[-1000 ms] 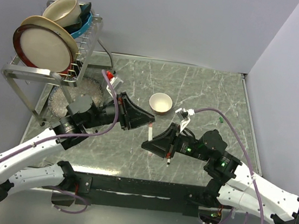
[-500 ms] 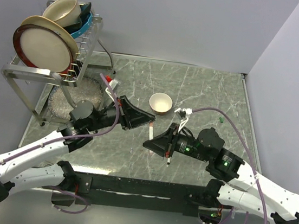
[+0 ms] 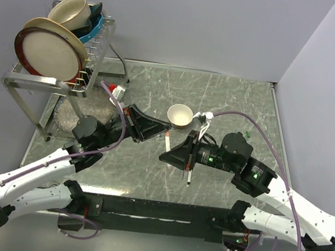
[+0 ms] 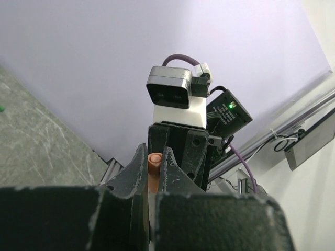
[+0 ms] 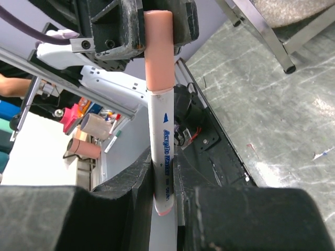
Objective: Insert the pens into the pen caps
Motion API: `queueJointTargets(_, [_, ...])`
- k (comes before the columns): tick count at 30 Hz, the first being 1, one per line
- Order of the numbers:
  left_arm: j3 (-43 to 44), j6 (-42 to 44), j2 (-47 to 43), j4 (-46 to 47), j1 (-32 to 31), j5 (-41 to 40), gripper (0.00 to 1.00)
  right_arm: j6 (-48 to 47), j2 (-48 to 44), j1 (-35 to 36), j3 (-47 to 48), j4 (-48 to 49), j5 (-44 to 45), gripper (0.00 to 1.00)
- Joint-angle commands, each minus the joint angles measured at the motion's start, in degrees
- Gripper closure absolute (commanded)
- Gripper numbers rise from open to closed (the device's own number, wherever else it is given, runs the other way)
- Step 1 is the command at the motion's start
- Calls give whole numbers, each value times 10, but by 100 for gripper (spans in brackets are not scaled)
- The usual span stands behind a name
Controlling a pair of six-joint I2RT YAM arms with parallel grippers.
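A white-barrelled pen (image 5: 161,136) with blue print stands in my right gripper (image 5: 162,157), which is shut on its barrel. A pinkish-red pen cap (image 5: 158,52) sits on the pen's upper end. My left gripper (image 4: 155,149) is shut on that cap (image 4: 155,166), tip to tip with the right gripper. From above, the pen (image 3: 167,142) bridges the left gripper (image 3: 165,127) and the right gripper (image 3: 164,155) above the table's middle. Another pen (image 3: 189,176) lies on the table below the right gripper. A small green cap (image 3: 248,134) lies at the right.
A cream bowl (image 3: 180,115) stands just beyond the two grippers. A dish rack (image 3: 58,69) with plates and bowls fills the far left, with a grey round mat (image 3: 74,114) beneath it. Purple cables loop over both arms.
My left gripper has closed on the capped end of the pen. Both grippers have shifted slightly towards the bowl, with the pen between them.
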Motion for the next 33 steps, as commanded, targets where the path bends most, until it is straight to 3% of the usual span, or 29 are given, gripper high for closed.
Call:
queueJointTargets(1, [-35, 14, -9, -104, -44, 97, 99, -1, 0, -40, 67, 104, 86, 100])
queueJointTargets(14, [-13, 45, 14, -176, -58, 125, 99, -56, 31, -114, 127, 58, 35, 100])
queueJointTargets(24, [-74, -29, 3, -79, -78, 123, 99, -25, 38, -134, 98, 143, 13, 100])
queueJointTargets(29, [-97, -55, 3, -37, -110, 92, 99, -6, 53, -141, 94, 172, -2, 100])
queueJointTargets(33, [-69, -20, 15, -106, -169, 19, 99, -1, 66, -144, 98, 169, 24, 100])
